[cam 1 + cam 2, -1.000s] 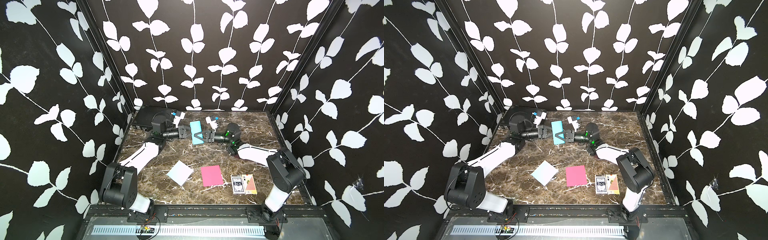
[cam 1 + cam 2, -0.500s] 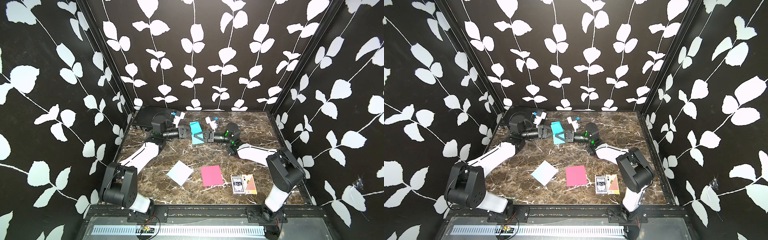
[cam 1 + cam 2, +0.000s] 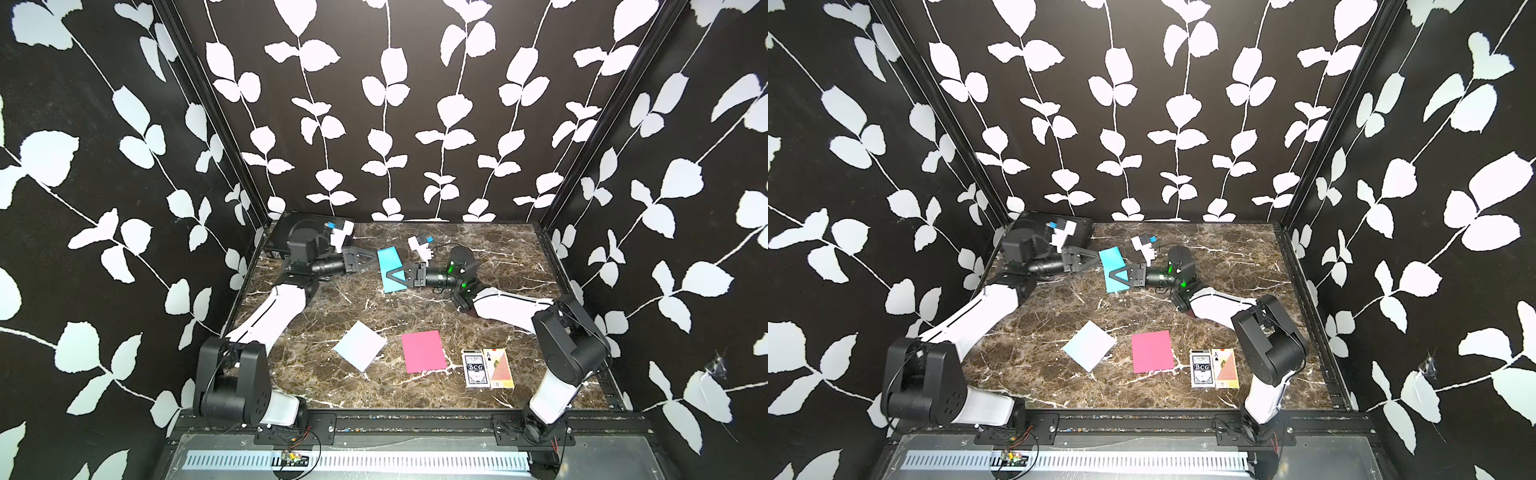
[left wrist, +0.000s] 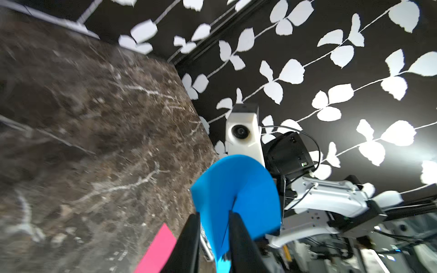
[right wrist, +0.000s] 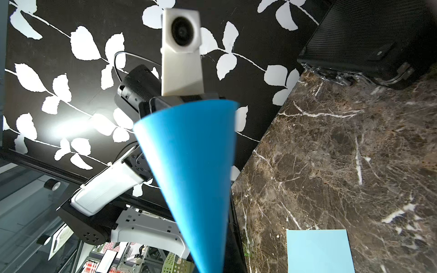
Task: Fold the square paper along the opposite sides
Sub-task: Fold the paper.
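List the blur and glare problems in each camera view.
Left wrist view: marble tabletop smeared by motion, light hotspot washing out the wall. Right wrist view: blue paper near the lens soft-edged, another glare patch on the wall. Both top views: sharp and evenly lit.

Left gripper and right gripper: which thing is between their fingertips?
The bright blue paper stands between the left gripper and the right gripper, which pinches its edge. Both top views show this; nothing else lies there.
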Motion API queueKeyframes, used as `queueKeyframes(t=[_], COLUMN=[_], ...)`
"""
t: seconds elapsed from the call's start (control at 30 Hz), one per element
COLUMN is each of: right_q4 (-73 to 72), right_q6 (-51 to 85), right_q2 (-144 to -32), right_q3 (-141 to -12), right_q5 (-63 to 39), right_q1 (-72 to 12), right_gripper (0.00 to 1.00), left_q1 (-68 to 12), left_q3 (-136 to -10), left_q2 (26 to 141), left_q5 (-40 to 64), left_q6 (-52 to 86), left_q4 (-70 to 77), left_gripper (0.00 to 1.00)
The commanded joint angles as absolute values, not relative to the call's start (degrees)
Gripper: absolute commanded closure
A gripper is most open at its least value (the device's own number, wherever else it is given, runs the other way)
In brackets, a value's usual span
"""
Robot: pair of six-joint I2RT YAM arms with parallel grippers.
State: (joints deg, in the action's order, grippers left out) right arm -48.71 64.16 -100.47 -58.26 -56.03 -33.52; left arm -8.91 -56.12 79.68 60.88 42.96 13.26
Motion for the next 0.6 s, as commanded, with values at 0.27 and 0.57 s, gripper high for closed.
queueKeyframes(t=[0.27,0.57], right_q4=[-50.81,-51.99], right_q6=[62.71,63.53], right_q2=[-97.08,-96.77], right_q3=[-60.79,-61.48], right_q5=[-56.83,-57.35], right_q1=[-33.05,-33.07], right_gripper=[1.00,1.00], left_q1=[-8.77,-14.71], left_q3=[-52.77,-50.48], left_q2=[72.16,76.06], left_q5=[59.40,59.46], left_q6=[47.51,49.66], left_q4=[21.67,29.62], left_gripper=[0.24,0.05])
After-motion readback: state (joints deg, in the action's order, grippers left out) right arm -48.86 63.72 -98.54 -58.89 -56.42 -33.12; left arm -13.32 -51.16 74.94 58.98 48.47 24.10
